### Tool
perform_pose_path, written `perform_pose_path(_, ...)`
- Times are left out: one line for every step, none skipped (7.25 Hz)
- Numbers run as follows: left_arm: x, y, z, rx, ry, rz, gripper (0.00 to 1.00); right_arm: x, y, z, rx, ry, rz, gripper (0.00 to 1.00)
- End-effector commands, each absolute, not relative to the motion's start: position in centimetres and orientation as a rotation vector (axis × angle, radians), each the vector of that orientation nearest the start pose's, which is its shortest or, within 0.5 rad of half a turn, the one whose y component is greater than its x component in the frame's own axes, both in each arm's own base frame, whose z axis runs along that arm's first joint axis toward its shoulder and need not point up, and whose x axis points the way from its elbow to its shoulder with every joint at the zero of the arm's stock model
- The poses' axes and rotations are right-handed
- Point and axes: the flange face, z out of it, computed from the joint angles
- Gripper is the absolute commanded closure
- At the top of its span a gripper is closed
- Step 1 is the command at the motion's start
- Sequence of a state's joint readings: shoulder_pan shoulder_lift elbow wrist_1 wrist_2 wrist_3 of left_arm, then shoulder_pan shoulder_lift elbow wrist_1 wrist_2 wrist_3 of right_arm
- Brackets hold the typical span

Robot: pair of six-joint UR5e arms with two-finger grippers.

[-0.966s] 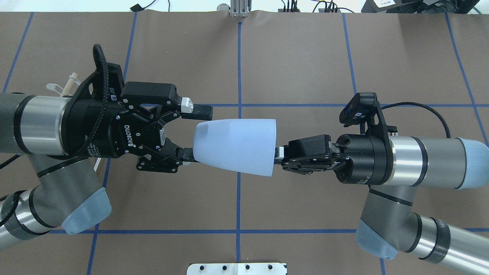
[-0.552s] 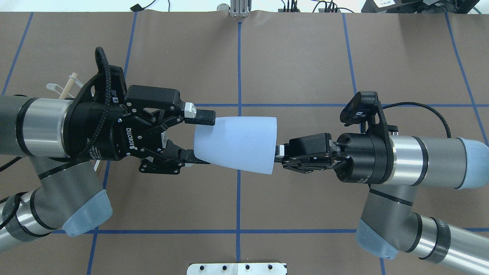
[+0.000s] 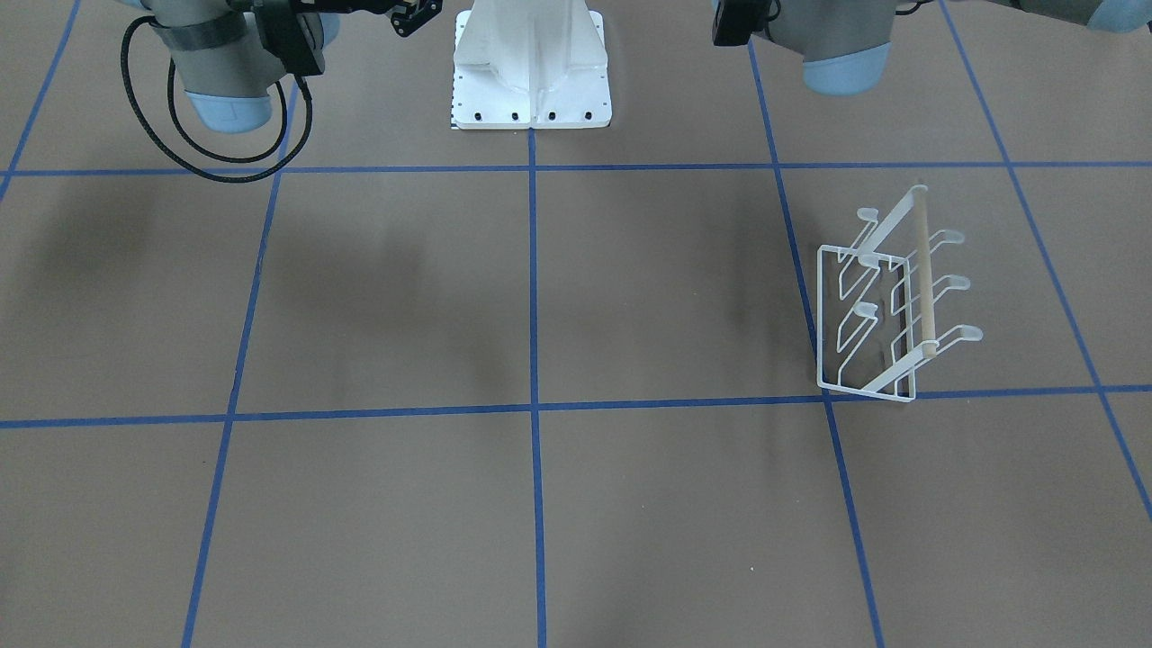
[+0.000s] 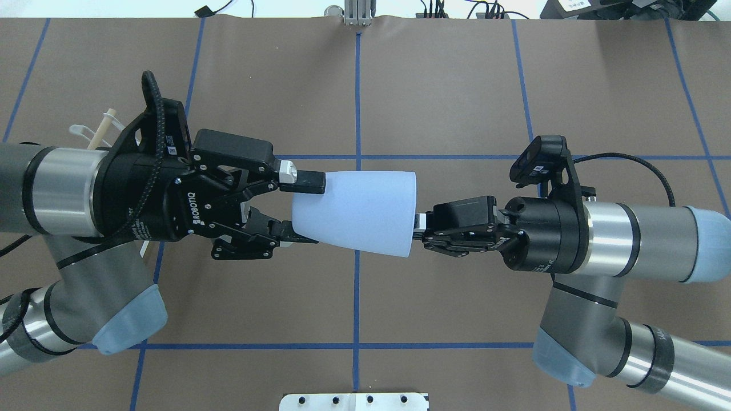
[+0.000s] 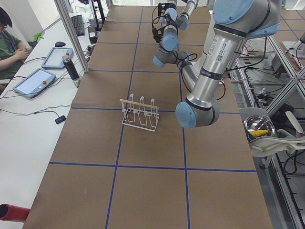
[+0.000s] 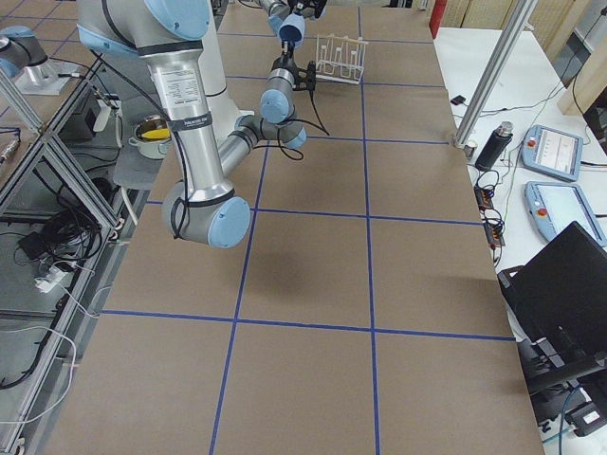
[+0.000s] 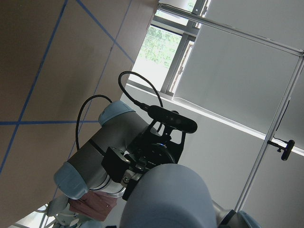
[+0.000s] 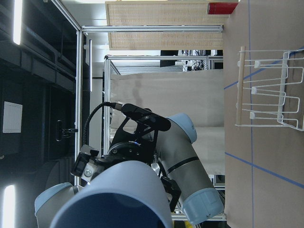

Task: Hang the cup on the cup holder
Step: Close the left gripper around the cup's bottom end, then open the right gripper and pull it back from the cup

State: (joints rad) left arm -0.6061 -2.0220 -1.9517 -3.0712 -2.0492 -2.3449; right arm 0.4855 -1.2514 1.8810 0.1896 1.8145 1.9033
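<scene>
From my remote station I count one cup (image 4: 354, 214), one cup holder (image 3: 886, 301) carrying six prongs (image 3: 967, 333), and two grippers: left gripper (image 4: 305, 211), right gripper (image 4: 421, 229).

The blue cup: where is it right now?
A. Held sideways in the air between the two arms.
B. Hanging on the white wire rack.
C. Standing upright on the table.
A: the cup lies sideways above the table, the fingers of the right gripper clamped on its rim, and the cup holder has nothing on its prongs.
</scene>
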Motion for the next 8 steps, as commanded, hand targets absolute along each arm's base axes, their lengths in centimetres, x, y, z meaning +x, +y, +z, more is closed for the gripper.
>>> perform_pose_path(31.3,-32.1,12.2,-0.434,2.198,-0.185,1.00,-33.6,-30.6,20.7,0.087,-2.417,0.141,0.00)
perform_pose_path(31.4,-32.0,12.2,-0.436,2.196,-0.185,1.00,-33.8,-30.7,21.2,0.089,-2.418,0.144,0.00)
perform_pose_path(31.3,-32.0,12.3,-0.435,2.196,-0.185,1.00,-33.8,-30.7,21.5,0.087,-2.412,0.145,0.00)
perform_pose_path(31.3,-32.0,12.3,-0.435,2.192,-0.181,1.00,-33.3,-30.5,22.8,0.084,-2.390,0.154,0.00)
perform_pose_path(31.0,-32.1,12.3,-0.424,2.186,-0.189,1.00,-32.3,-30.7,25.3,0.110,-2.352,0.174,0.00)
perform_pose_path(30.4,-33.3,13.1,-0.368,2.178,-0.216,1.00,-30.3,-32.3,27.5,0.169,-2.288,0.211,0.00)
perform_pose_path(29.4,-35.0,14.7,-0.273,2.153,-0.243,1.00,-28.1,-35.2,31.0,0.274,-2.162,0.211,0.00)
perform_pose_path(28.9,-36.3,16.1,-0.187,2.097,-0.274,1.00,-26.1,-39.0,34.9,0.396,-2.025,0.178,0.00)
